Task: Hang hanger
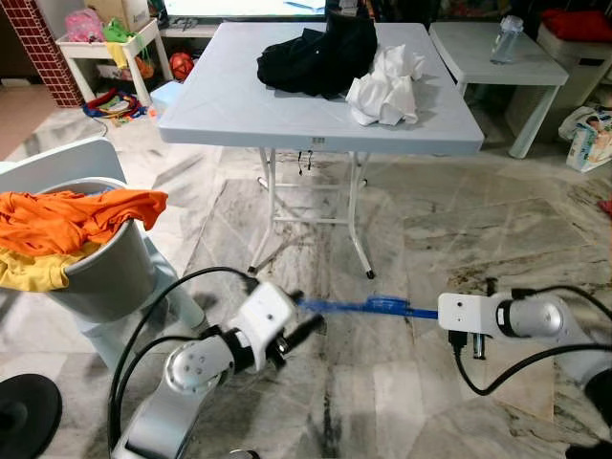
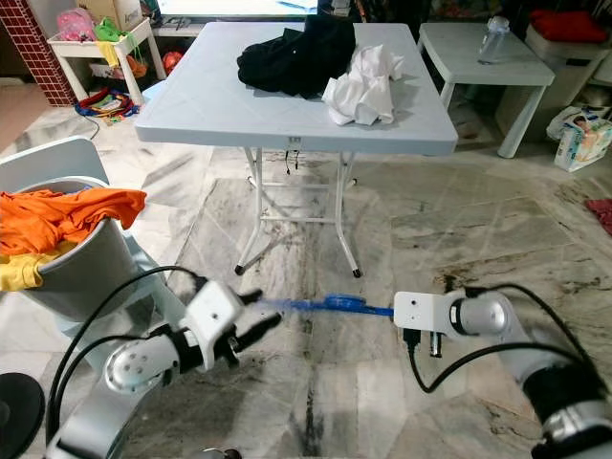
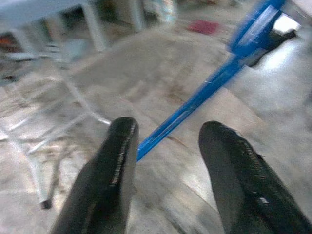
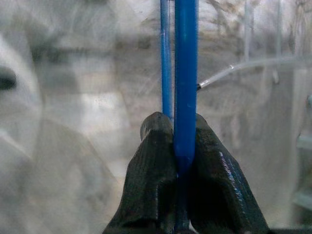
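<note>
A blue plastic hanger [image 1: 368,307] is held level above the marble floor between my two arms. My right gripper [image 4: 178,146] is shut on one end of the hanger [image 4: 185,73], its black pads pressed against the blue bar. My left gripper [image 3: 168,141] is open at the hanger's other end; the blue bar [image 3: 195,102] runs between its two black fingers [image 3: 114,165] without being clamped. In the left eye view the left gripper [image 1: 308,330] sits low at the centre left, and the right wrist's white housing [image 1: 466,314] is to its right.
A white folding table [image 1: 239,105] stands ahead with a black garment [image 1: 320,53] and a white garment [image 1: 387,86] on it. A grey basket [image 1: 105,273] with orange clothes [image 1: 72,215] is at the left. A small white side table [image 1: 488,53] is at the far right.
</note>
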{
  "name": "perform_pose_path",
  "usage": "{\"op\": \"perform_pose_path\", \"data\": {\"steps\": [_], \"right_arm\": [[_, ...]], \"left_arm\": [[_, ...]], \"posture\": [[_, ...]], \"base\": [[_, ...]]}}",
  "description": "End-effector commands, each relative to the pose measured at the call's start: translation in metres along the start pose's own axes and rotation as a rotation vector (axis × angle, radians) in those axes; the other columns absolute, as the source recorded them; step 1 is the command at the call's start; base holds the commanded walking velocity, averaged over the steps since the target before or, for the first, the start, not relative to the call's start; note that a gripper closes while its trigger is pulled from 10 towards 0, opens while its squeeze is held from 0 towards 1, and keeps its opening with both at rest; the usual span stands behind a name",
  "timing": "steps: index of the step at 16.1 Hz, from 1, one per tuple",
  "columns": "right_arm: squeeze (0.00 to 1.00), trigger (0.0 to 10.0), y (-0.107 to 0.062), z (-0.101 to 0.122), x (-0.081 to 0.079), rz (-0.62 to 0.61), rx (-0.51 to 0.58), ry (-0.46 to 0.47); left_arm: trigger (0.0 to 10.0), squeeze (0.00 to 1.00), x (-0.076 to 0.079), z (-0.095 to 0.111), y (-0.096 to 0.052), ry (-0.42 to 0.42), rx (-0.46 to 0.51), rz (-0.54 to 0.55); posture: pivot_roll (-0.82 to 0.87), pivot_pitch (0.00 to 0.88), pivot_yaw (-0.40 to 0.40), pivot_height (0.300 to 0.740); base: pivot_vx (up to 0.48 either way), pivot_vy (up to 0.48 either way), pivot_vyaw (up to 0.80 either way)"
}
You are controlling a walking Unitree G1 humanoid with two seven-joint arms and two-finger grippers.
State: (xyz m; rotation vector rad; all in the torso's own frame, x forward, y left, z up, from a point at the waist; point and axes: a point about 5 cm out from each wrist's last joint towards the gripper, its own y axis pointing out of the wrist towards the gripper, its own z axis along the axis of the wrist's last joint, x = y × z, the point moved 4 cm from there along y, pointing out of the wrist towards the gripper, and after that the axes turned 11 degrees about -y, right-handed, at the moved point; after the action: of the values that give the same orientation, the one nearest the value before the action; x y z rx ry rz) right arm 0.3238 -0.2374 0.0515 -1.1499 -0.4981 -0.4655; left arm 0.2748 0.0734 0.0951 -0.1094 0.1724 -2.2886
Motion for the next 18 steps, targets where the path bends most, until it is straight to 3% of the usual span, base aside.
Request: {"op": "perform_pose_path", "data": {"steps": [1, 3, 4, 6, 7, 10, 12, 13, 14, 18], "right_arm": [[0.00, 0.0, 0.001, 0.002, 0.004, -0.124, 0.040, 0.238], [0.00, 0.0, 0.003, -0.001, -0.003, -0.204, 0.047, 0.415], [0.00, 0.0, 0.004, -0.001, -0.015, -0.285, 0.059, 0.600], [0.00, 0.0, 0.003, -0.001, -0.026, -0.346, 0.054, 0.745], [0.00, 0.0, 0.000, -0.002, -0.035, -0.417, 0.025, 0.908], [0.00, 0.0, -0.010, 0.003, -0.038, -0.588, 0.006, 1.120], [0.00, 0.0, -0.019, 0.013, -0.035, -0.677, 0.018, 1.193], [0.00, 7.1, -0.021, 0.014, -0.035, -0.703, 0.017, 1.216], [0.00, 10.0, -0.021, 0.015, -0.035, -0.710, 0.014, 1.236], [0.00, 10.0, -0.024, 0.014, -0.032, -0.756, 0.010, 1.313]], "left_arm": [[10.0, 1.00, -0.009, 0.011, -0.005, -0.008, 0.083, 0.132], [10.0, 1.00, -0.011, 0.011, -0.009, -0.052, 0.111, 0.197], [10.0, 1.00, -0.014, 0.013, -0.015, -0.067, 0.151, 0.263], [10.0, 1.00, -0.017, 0.015, -0.016, -0.070, 0.161, 0.286], [10.0, 1.00, -0.024, 0.016, -0.019, -0.104, 0.182, 0.346], [10.0, 1.00, -0.034, 0.014, -0.024, -0.157, 0.188, 0.436], [10.0, 1.00, -0.035, 0.008, -0.025, -0.194, 0.170, 0.470], [10.0, 1.00, -0.034, 0.005, -0.024, -0.215, 0.163, 0.463], [10.0, 0.00, -0.033, 0.005, -0.023, -0.231, 0.162, 0.454], [10.0, 0.00, -0.033, 0.003, -0.017, -0.278, 0.140, 0.439]], "posture": [[-0.01, 0.105, -0.024, 0.740], [-0.01, 0.110, -0.027, 0.740], [-0.01, 0.118, -0.030, 0.740], [0.00, 0.121, -0.030, 0.740], [-0.01, 0.121, -0.028, 0.740], [-0.01, 0.124, -0.026, 0.740], [-0.01, 0.118, -0.026, 0.740], [-0.01, 0.116, -0.026, 0.740], [-0.01, 0.114, -0.026, 0.740], [-0.01, 0.105, -0.023, 0.740]], "base": [[0.000, 0.000, 0.00], [0.000, 0.000, 0.00], [0.000, 0.000, 0.00], [0.000, 0.000, 0.00], [0.000, 0.000, 0.00], [0.000, 0.000, 0.00], [0.000, 0.000, 0.00], [0.000, 0.000, 0.00], [0.000, 0.000, 0.00], [0.000, 0.064, 0.00]]}}
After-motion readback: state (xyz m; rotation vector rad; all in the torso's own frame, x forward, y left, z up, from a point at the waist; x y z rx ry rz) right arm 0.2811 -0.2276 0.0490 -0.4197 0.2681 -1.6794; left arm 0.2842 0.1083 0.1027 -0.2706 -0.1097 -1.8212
